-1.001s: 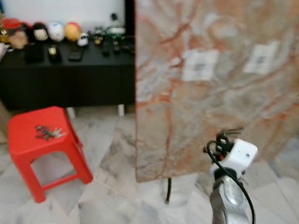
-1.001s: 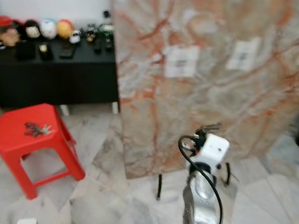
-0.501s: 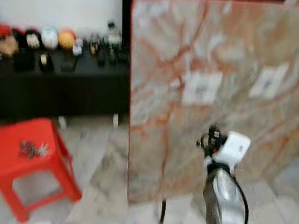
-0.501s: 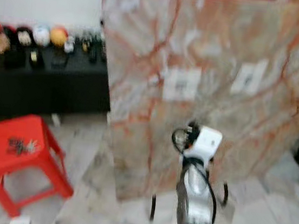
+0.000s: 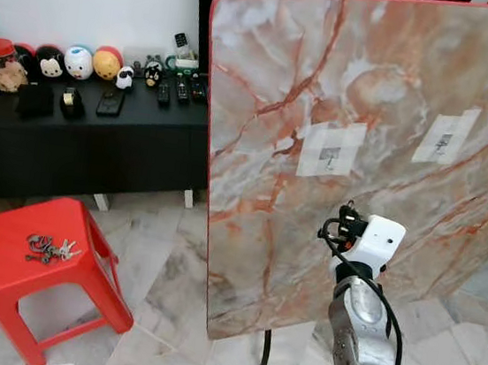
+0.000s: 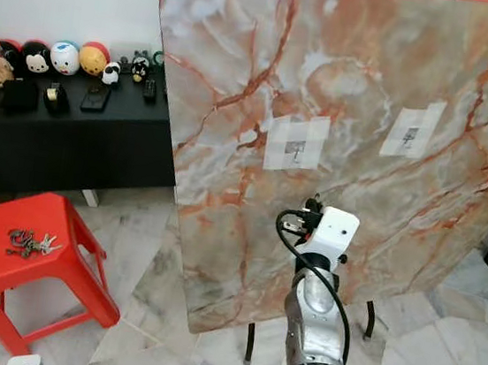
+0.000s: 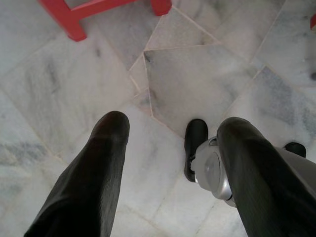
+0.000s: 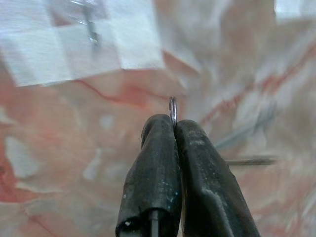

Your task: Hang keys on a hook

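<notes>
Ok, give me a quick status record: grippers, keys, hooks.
right gripper: raised before the marble board, jaws shut on a thin key ring
nearest hook: on a white tape patch, ring not on it yet
second hook: bare
left gripper: idle, pointing at the floor, jaws open
loose keys: on the red stool

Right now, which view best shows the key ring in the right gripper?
Right wrist view: the key ring pokes out edge-on between the shut fingers of the right gripper, facing the marble board. In the eye views, the ring is tiny and hard to make out.
</notes>
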You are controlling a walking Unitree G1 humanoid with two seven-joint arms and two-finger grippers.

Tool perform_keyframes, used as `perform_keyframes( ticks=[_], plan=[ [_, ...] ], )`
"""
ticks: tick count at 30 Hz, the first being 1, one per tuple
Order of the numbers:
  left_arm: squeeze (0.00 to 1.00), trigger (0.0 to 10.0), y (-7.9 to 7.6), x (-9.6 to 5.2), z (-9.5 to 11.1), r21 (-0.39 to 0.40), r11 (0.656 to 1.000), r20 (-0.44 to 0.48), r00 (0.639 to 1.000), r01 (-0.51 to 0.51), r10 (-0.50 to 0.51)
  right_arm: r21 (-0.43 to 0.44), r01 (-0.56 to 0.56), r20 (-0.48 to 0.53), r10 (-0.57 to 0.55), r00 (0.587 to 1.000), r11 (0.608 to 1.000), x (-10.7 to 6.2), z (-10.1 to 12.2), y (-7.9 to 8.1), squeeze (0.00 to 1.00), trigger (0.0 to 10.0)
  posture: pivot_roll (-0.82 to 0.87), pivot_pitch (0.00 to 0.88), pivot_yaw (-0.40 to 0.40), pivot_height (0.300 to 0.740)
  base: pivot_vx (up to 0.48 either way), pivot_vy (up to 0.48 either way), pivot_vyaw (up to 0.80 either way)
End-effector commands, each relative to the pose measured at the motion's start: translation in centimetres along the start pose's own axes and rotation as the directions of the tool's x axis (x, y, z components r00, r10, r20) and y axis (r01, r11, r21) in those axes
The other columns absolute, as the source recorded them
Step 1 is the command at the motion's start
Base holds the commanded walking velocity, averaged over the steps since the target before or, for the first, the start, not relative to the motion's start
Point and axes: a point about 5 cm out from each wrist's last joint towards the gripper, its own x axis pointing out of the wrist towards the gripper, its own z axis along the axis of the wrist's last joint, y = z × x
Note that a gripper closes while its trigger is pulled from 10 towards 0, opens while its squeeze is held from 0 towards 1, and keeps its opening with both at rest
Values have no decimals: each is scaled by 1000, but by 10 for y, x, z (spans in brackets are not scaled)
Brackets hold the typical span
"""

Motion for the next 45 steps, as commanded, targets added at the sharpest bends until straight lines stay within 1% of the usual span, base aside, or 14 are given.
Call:
perform_keyframes(
  ticks=[1,3,5,9,11,12,14,19,20,25,28,32,37,45],
  plan=[
    [0,10000,1,-1,-5,-2,1000,-16,1000,-3,3,-78,-17,72,23,997,997,4,14,6,0,10000,-59,0,-15,740,0,0,0],
    [0,10000,-1,-1,-5,-2,1000,-16,1000,0,0,-135,-18,86,30,996,991,6,17,8,0,10000,-59,0,-14,740,0,0,0],
    [0,10000,-3,-1,-5,0,1000,-17,1000,3,-3,-166,-18,89,33,995,986,7,17,10,0,10000,-59,0,-13,740,0,0,0],
    [0,10000,-7,-1,-6,6,1000,-20,1000,9,-9,-188,-12,85,28,996,982,8,17,11,0,10000,-56,0,-13,740,0,0,0],
    [0,10000,-9,0,-6,11,1000,-19,1000,14,-14,-234,3,95,20,995,972,9,17,12,0,10000,-56,0,-13,740,0,0,0],
    [0,10000,-9,0,-6,11,1000,-19,1000,14,-14,-234,3,95,20,995,972,9,17,12,0,10000,-56,0,-13,740,0,0,0],
    [0,10000,-12,1,-2,15,1000,-12,1000,18,-18,-319,36,104,-3,995,947,10,17,9,0,10000,-54,0,-13,740,0,0,0],
    [0,10000,-10,2,2,16,1000,-2,1000,19,-19,-357,68,133,-21,991,932,10,19,4,0,10000,-53,0,-16,740,0,0,0],
    [0,10000,-8,2,3,14,1000,-1,1000,17,-17,-389,59,136,-6,991,919,10,19,5,0,10000,-51,0,-20,740,0,0,0],
    [0,10000,-7,2,4,10,1000,3,1000,16,-16,-445,72,176,9,984,892,12,24,8,0,10000,-47,0,-27,740,0,0,0],
    [0,10000,-7,2,4,9,1000,3,1000,16,-16,-473,72,190,21,982,878,13,25,9,0,10000,-46,0,-29,740,0,0,0],
    [0,10000,-11,1,0,-4,1000,3,1000,18,-17,-535,71,218,56,974,842,14,29,13,0,10000,-37,0,-43,740,0,0,0],
    [0,10000,-13,0,-3,-15,1000,0,1000,17,-17,-550,76,216,54,975,831,14,28,12,0,10000,-36,0,-43,740,0,0,0],
    [0,10000,-10,0,-3,-16,1000,-7,1000,10,-10,-554,101,211,22,977,826,12,25,8,0,10000,-47,0,-33,740,0,0,0]
  ],
)
